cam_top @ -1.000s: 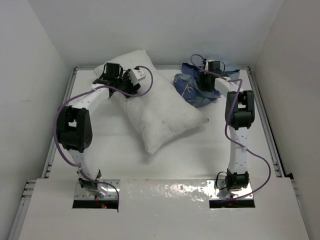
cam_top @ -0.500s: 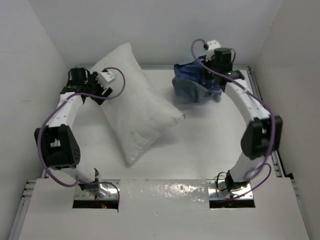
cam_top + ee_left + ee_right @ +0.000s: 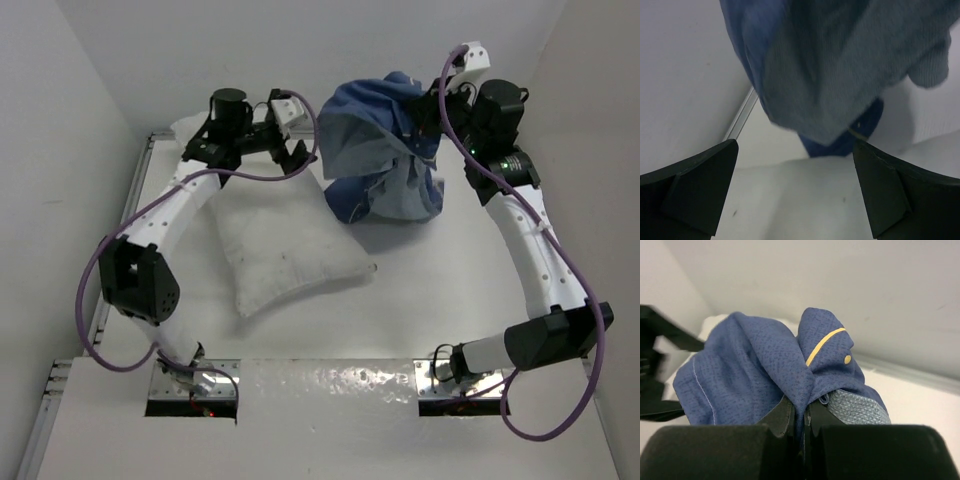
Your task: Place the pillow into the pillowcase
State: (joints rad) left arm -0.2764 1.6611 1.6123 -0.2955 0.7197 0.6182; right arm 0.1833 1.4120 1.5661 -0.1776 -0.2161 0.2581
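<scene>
The white pillow (image 3: 290,245) lies flat on the table, left of centre. The blue pillowcase (image 3: 385,150) hangs bunched above the table's back. My right gripper (image 3: 428,112) holds it up from the top right. In the right wrist view the right gripper (image 3: 806,412) is shut on a fold of the pillowcase (image 3: 755,365). My left gripper (image 3: 297,152) hovers over the pillow's far end, just left of the hanging cloth. In the left wrist view the left gripper (image 3: 795,147) stands wide open and empty, with the pillow (image 3: 805,200) below and the pillowcase (image 3: 840,65) ahead.
White walls close in the table at the back and on both sides. A metal rail (image 3: 128,210) runs along the left edge. Purple cables (image 3: 100,270) loop from both arms. The right arm (image 3: 535,250) stretches along the right side.
The right gripper shut on the pillowcase and lifted it off the table. The left gripper let go of the pillow, opened wide and swung right toward the cloth. The pillow dropped flat.
</scene>
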